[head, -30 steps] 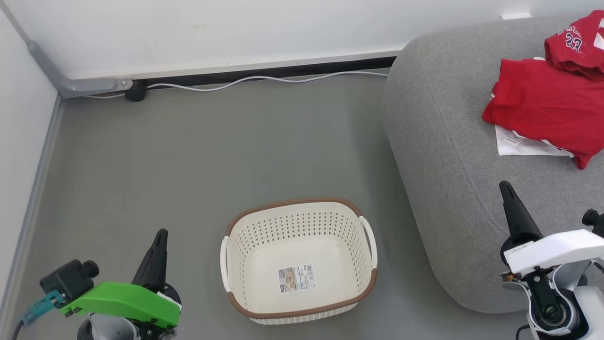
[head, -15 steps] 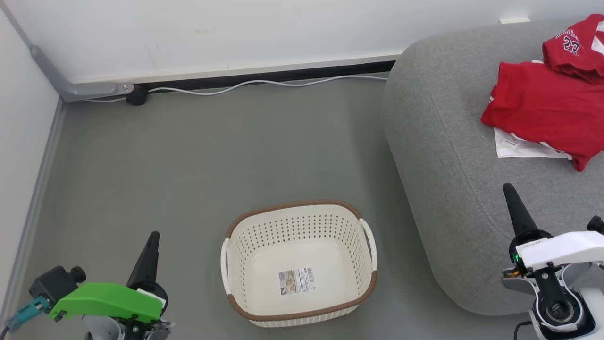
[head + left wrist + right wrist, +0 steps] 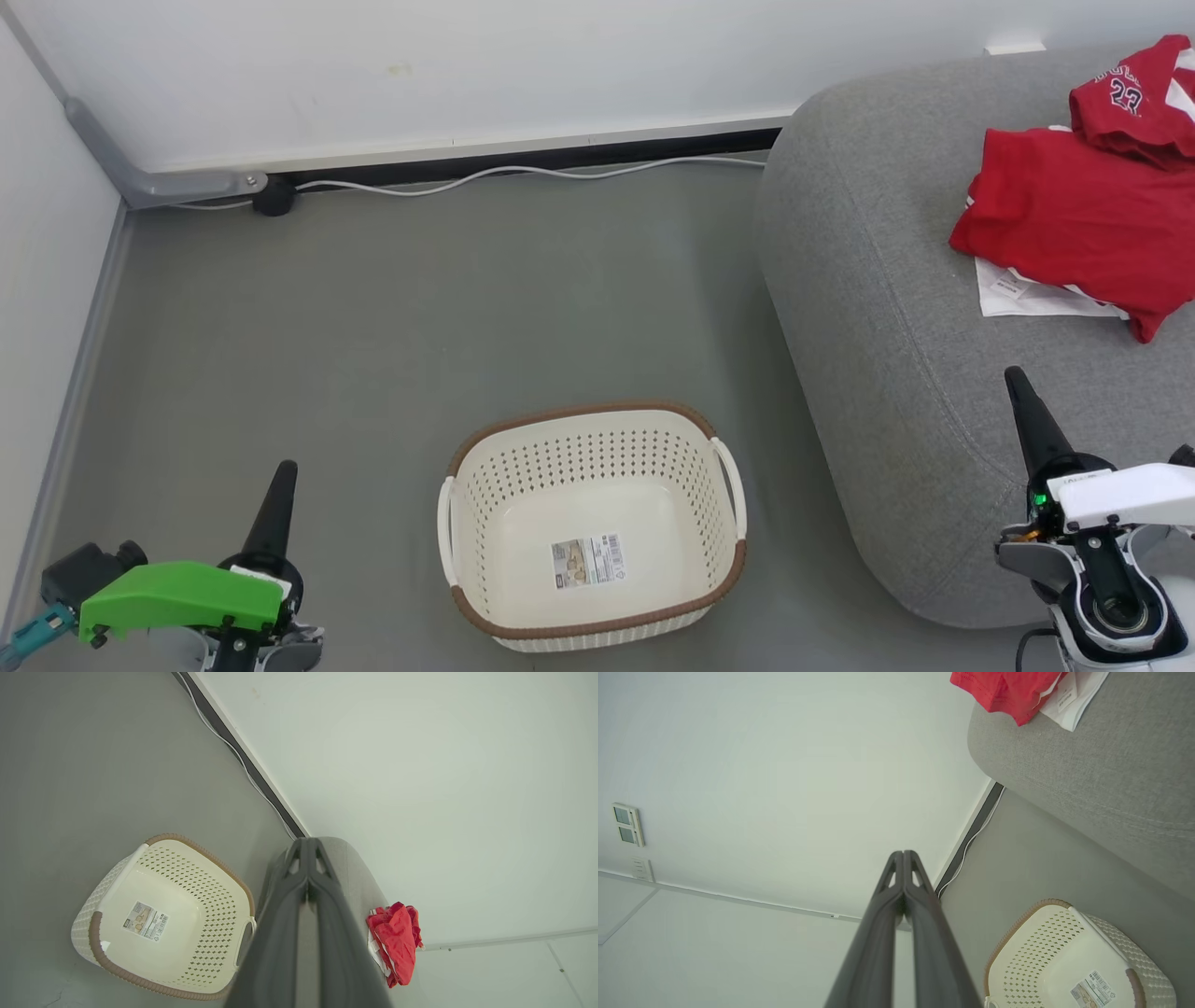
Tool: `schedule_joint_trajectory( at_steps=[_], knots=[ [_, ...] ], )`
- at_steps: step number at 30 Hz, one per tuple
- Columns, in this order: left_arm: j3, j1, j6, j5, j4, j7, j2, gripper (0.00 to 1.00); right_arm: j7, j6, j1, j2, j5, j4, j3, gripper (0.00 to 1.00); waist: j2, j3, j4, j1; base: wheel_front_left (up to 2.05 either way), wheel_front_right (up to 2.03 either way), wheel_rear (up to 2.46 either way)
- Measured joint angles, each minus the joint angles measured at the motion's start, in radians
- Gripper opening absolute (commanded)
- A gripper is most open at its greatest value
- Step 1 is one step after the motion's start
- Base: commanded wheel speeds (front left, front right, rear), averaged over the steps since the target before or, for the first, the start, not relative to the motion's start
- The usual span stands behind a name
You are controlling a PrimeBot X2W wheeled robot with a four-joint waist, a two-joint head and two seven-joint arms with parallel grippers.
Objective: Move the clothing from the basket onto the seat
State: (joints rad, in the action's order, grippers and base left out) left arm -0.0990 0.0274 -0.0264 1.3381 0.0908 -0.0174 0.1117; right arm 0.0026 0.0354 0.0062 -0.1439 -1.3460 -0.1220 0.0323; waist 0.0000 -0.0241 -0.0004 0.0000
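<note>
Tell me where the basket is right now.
In the head view the basket stands on the floor at lower centre, a little left of the seat, where the clothing lies.

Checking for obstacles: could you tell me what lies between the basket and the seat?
Just bare grey floor separates the basket and the seat, per the head view.

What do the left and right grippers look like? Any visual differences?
Both have long dark tapered fingers with triangular cutouts near the tips. The left gripper carries a bright green cover, a black camera block and a teal connector. The right gripper has a white cover and a small green light.
</note>
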Motion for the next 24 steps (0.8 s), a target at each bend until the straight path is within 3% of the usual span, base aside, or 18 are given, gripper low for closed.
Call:
schedule_joint_trajectory(
  at_steps=[24],
  knots=[
    [0.062, -0.049, -0.072, 0.344, 0.128, 0.0, 0.0, 0.0, 0.021, 0.063, -0.04, 0.035, -0.327, -0.109, -0.062, 0.0, 0.0, 0.019, 0.0, 0.0, 0.0, 0.0, 0.0]
  ],
)
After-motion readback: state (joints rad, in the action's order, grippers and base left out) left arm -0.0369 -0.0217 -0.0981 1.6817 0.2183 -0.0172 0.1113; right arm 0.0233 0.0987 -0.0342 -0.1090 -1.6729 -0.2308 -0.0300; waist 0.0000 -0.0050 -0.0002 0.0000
